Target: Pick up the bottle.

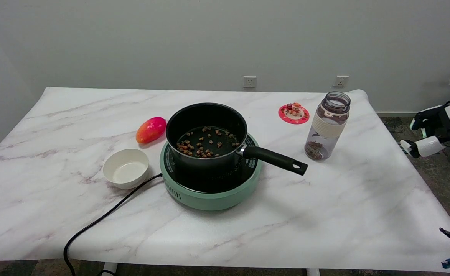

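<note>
Right hand [435, 128] hangs beyond the bench's [363, 214] right edge, fingers parted with nothing in them, well apart from the bottle [327, 125]. That bottle stands upright and uncapped near the bench's far right side, with brown bits settled at its bottom. Risk, as I judge it: a sideways approach that strikes the tall body before the fingers wrap it could tip it and spill the contents, or push it toward the pan handle [276, 160] just to its left. From the hand, the bottle lies to the left, across open marble.
</note>
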